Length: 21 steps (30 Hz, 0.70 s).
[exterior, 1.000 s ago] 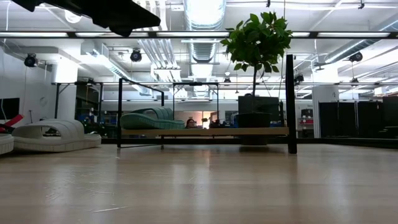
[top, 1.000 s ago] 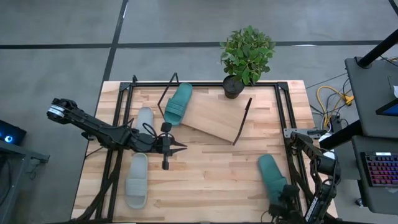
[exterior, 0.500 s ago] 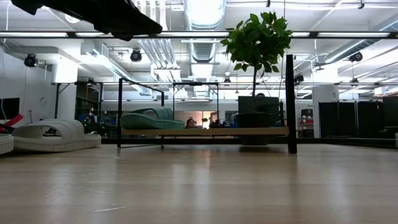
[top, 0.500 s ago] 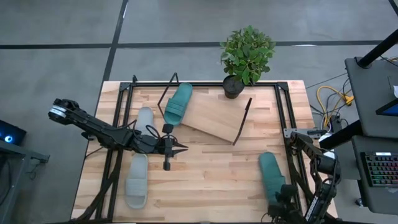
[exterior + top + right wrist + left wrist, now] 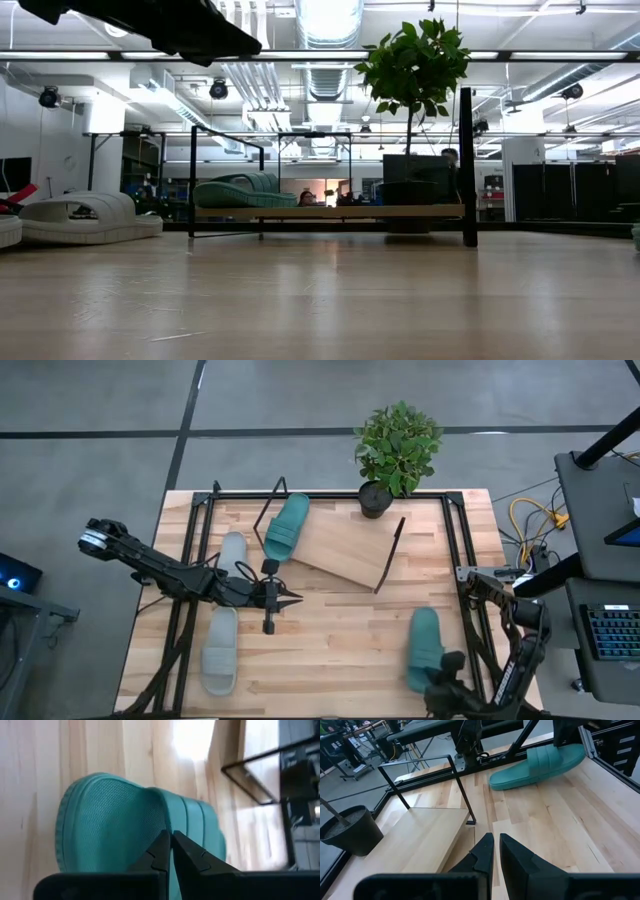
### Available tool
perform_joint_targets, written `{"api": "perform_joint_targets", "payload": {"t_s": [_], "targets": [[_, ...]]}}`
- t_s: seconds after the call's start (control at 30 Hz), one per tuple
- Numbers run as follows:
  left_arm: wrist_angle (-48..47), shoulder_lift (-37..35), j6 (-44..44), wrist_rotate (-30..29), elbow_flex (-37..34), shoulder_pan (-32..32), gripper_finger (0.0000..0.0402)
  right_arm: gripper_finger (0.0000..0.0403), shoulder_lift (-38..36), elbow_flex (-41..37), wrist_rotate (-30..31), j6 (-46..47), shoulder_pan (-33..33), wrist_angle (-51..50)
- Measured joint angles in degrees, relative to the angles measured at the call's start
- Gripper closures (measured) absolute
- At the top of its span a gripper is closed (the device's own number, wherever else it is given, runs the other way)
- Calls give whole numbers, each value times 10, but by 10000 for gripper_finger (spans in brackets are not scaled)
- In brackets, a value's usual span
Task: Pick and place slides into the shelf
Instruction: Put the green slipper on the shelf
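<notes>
I have the right tool (image 5: pixel 169 851) at the near right corner of the light wooden table (image 5: pixel 340 630), its two dark fingers shut together above a teal green foam slide (image 5: pixel 424 648) that lies flat on the boards, toe pointing toward the shelf. The slanted light-wood shelf with thin black metal end frames (image 5: pixel 340 547) sits near the far edge of the table, and a second teal green foam slide (image 5: pixel 286 527) already rests on its left end. Two light grey foam slides lie on the left side of the table: one (image 5: pixel 232 552) just beside the shelf's left frame, the other (image 5: pixel 219 650) nearer to me. My left tool (image 5: pixel 283 598) hangs over the middle of the table between those grey slides and the shelf, fingers together and holding nothing. A potted green plant in a black pot (image 5: pixel 395 455) stands at the far edge, just behind the shelf.
</notes>
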Motion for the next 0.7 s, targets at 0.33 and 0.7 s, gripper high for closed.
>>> {"api": "perform_joint_targets", "payload": {"t_s": [0.33, 0.7], "targets": [[-4, 0, 0, 0, 0, 0, 386, 394, -2, 28, 34, -49, -10, 0], [-5, 0, 0, 0, 0, 0, 386, 378, -3, 57, 5, -53, -11, 27]]}}
